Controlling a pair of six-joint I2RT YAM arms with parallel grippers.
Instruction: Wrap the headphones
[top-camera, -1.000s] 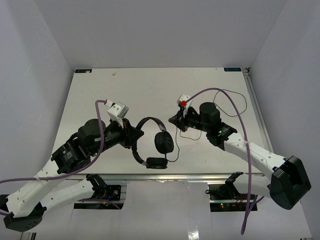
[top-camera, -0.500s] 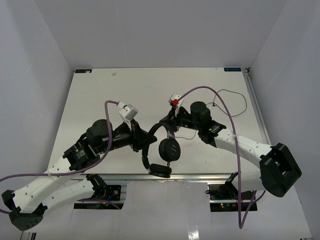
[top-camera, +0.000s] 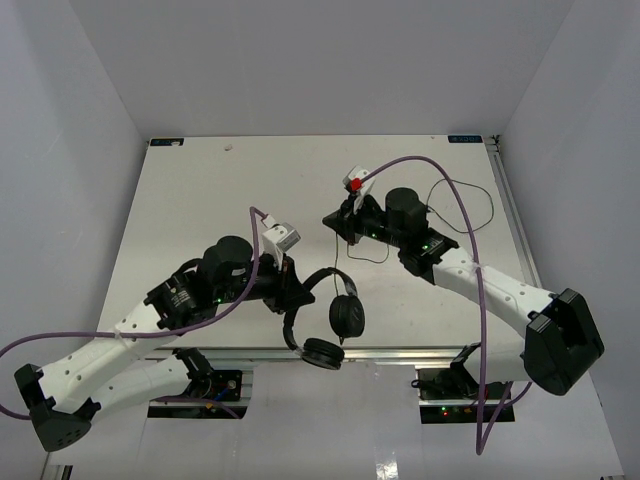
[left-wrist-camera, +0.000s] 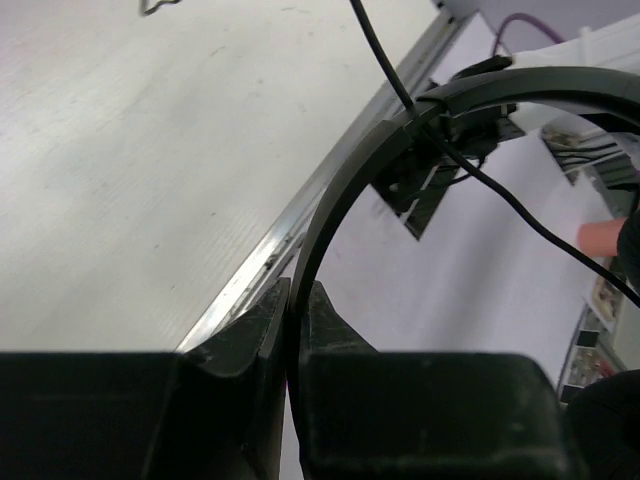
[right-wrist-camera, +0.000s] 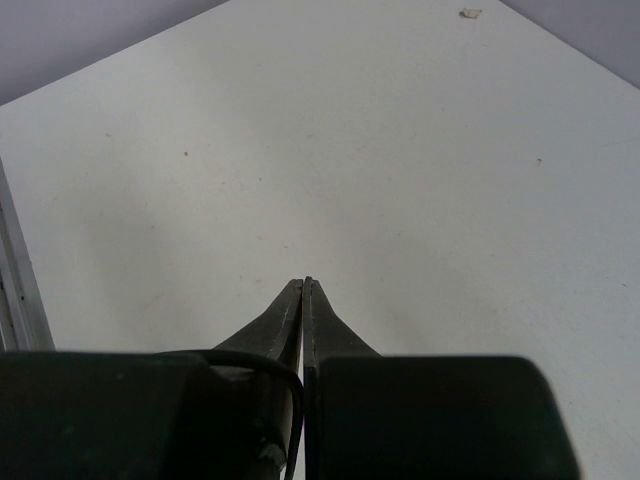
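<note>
Left gripper (left-wrist-camera: 296, 297) clamps the headphones (top-camera: 346, 318) by the headband, lower centre, over the white table (top-camera: 200, 200) edge. Right gripper (right-wrist-camera: 303, 290) pinched shut. Corner labels (top-camera: 166, 142) unreadable; plain white walls (top-camera: 300, 60).

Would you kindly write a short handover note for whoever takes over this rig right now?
Left end effector: shut on the headband; headphones held at the near edge of the table.
Right end effector: shut, over mid-table; the cord passes its fingers, but I cannot tell whether it is gripped.
Cord: a loose loop lies on the table at far right.
Done: headphones gripped by the headband.
Left: wind the cord round them.
</note>
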